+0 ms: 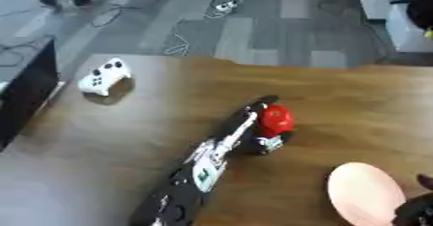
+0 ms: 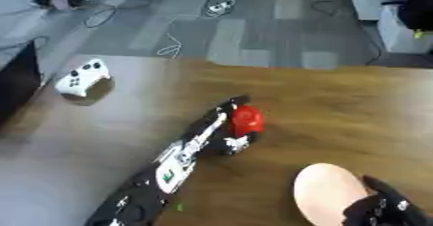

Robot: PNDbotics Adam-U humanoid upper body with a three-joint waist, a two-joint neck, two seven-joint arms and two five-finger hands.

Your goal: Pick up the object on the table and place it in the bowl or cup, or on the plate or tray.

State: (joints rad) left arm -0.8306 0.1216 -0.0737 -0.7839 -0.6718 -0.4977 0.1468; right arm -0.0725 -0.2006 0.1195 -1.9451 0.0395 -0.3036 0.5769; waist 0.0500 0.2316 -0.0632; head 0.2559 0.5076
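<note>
Pink plate (image 1: 365, 194) near desk's (image 1: 355, 104) front-right corner; your left robot hand (image 1: 264, 140) mid-desk, fingers curled round red object (image 1: 276, 118); right robot hand (image 2: 385, 209) by plate, fingers unclear.

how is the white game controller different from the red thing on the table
The game controller is white with dark buttons; the red thing is plain red and rounded. The controller lies alone near the table's far left edge, with no hand near it; the red thing sits mid-table with the left hand reaching to it. The controller looks wider and flatter, the red thing more compact. Both rest on the wooden table.
</note>
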